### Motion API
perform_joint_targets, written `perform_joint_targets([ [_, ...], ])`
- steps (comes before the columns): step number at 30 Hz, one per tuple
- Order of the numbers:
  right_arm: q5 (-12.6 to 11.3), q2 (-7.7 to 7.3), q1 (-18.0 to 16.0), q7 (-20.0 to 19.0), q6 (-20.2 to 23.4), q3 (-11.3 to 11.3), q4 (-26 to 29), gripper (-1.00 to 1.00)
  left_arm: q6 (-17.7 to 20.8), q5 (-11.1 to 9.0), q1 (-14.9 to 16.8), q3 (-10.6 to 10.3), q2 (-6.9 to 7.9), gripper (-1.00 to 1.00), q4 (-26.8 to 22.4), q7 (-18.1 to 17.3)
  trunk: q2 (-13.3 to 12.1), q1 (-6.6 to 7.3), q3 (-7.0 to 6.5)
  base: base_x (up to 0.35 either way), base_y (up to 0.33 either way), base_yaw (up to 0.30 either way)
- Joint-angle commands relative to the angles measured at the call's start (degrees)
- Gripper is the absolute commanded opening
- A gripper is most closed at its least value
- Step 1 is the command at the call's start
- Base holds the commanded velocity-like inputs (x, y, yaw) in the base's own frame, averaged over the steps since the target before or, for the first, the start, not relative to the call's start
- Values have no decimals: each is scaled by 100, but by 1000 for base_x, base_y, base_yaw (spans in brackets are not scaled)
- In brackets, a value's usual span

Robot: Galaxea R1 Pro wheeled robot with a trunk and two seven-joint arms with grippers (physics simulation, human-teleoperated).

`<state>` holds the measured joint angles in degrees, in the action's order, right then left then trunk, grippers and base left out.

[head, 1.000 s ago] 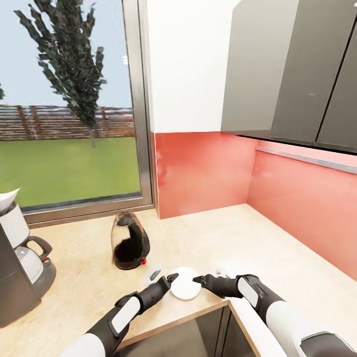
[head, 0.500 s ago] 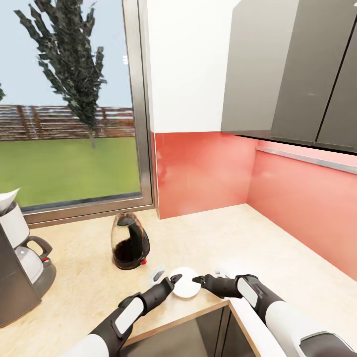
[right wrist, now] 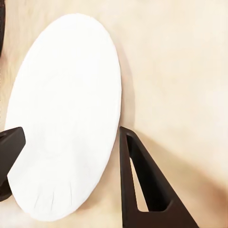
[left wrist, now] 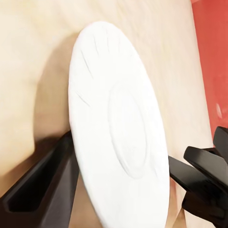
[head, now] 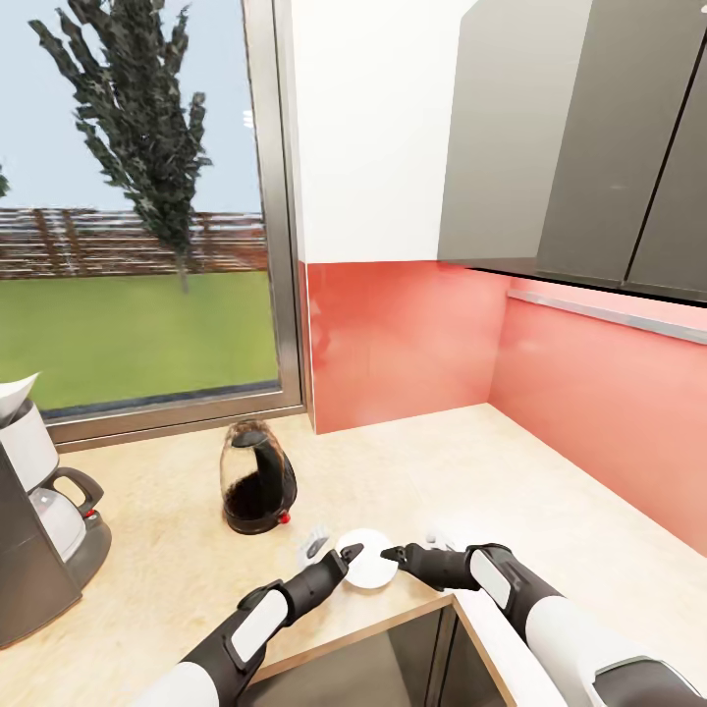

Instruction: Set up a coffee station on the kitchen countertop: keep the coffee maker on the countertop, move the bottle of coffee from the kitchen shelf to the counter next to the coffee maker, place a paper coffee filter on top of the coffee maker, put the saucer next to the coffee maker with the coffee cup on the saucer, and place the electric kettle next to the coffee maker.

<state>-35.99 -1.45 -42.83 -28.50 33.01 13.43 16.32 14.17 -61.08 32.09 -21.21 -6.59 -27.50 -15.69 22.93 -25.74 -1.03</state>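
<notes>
At the near edge of the tabletop [head: 550,511], by the inner corner of the L, your two end effectors meet around the saucer [head: 364,560]. The saucer is lying roughly flat; both wrist views show its ribbed upper face [left wrist: 118,133] at an angle.

Your left end effector [head: 341,559] comes in from the left with its fingers spread to either side of the saucer's rim, one finger [left wrist: 47,185] behind the dish. You cannot tell whether it is actually gripping the rim.

Your right end effector [head: 391,555] comes in from the right. Its fingers are parted, one dark finger [right wrist: 142,185] standing beside the rim with a gap between, the other at the far side of the dish. Contact cannot be confirmed here either.

The electric kettle [head: 255,478] stands upright on the tabletop just behind and to the left of the saucer, near the window [head: 137,295].

The coffee maker [head: 25,550] stands well apart at the far left edge of the head view, a white paper filter [head: 15,393] on top.

The red backsplash [head: 412,334] runs behind the corner, with dark grey wall cabinets [head: 589,137] above.
</notes>
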Motion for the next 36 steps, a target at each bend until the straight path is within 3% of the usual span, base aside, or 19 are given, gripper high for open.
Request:
perform_joint_targets([
  [1, 134, -5, 3, 11, 7, 98, -94, 100, 42, -34, -1, -33, 0, 100, 87, 6, -1, -4, 6, 0, 0, 0],
  [36, 136, 101, 8, 11, 11, 98, -94, 100, 42, -26, -1, -33, -70, 100, 82, 4, -1, -4, 6, 0, 0, 0],
])
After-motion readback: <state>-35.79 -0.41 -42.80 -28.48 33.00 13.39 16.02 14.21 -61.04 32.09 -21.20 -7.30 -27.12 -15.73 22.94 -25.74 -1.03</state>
